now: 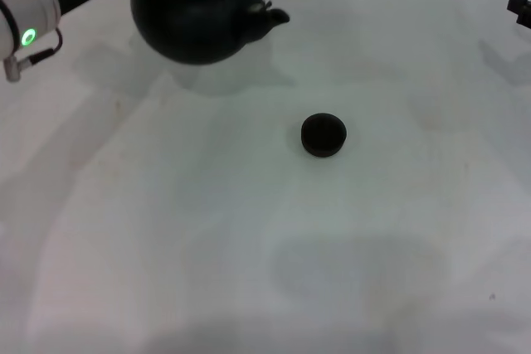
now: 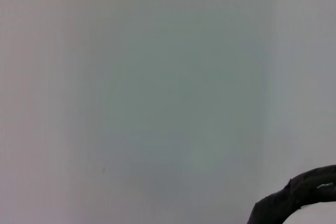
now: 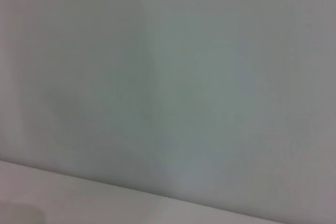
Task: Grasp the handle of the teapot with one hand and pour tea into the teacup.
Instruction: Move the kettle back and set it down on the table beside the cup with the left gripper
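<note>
Teapot (image 1: pixel 199 10) held up off the bench (image 1: pixel 249 246) nr far-left corner, spout twd right. Left gripper hidden above it, grip state can't tell. Teacup (image 1: pixel 323 135) mid-bench, apart. Handle (image 2: pixel 302 195) partly seen. Right gripper (image 1: pixel 520 8) at far-right edge, state unclear.

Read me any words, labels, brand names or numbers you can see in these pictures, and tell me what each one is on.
None: no readable text in any view.
The teapot and the teacup carry no lettering.
The left arm shows only a green ring light, not a word or number.
The table is unmarked.
</note>
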